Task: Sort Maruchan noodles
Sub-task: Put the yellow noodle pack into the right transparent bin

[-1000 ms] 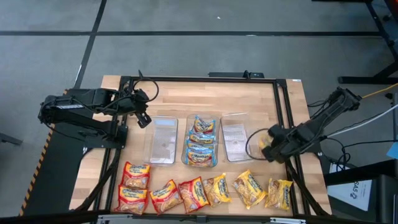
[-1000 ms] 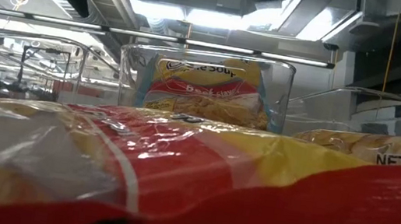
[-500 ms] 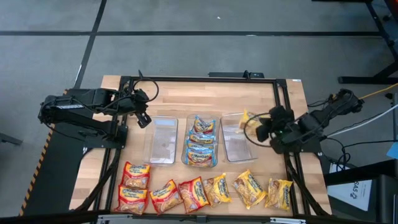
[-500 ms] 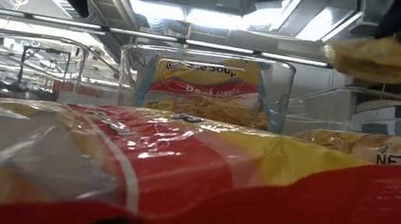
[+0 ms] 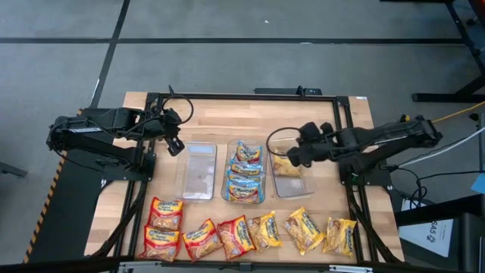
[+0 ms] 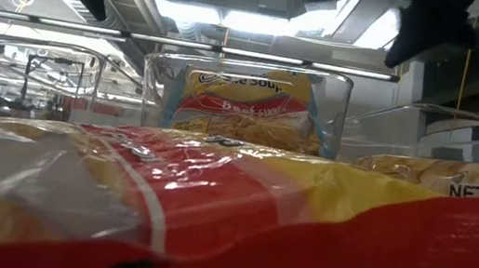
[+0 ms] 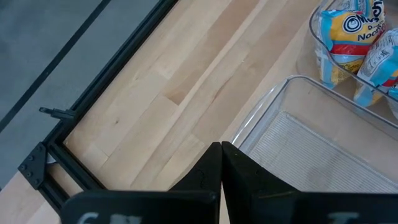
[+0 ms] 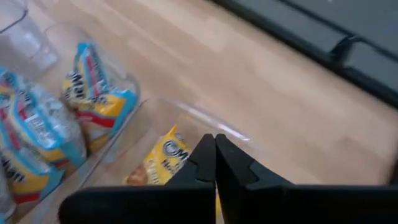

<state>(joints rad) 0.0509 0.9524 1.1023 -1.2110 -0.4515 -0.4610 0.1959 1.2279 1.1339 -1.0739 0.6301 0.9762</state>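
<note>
Left gripper (image 5: pixel 176 146) parked at the table's (image 5: pixel 220 114) left side, just off the far corner of the left tub (image 5: pixel 198 171), fingers (image 7: pixel 211 169) pressed together, holding nothing. Left tub bare inside.

Middle tub (image 5: pixel 246 171) packed with blue-trimmed packets (image 5: pixel 247 168), several overlapping along its length. In the low view, one of them (image 6: pixel 242 104) upright against the clear wall, red and yellow label facing the camera.

Right tub (image 5: pixel 290 171) with one yellow packet (image 5: pixel 284 167) inside, near its far end; same packet (image 8: pixel 158 161) seen from the right wrist, lying just below and beside the fingertips. Right gripper (image 5: pixel 292 155) reaching in from the right, poised over the far end of that tub, fingers (image 8: pixel 208 158) closed tight; cannot tell whether touching the packet, no grip on it evident.

Along the near edge, a row of loose packets: red-orange ones (image 5: pixel 194 236) at left, some stacked in twos, then yellow ones (image 5: pixel 304 230) toward the right, all flat on the wood and clear of the tubs.
</note>
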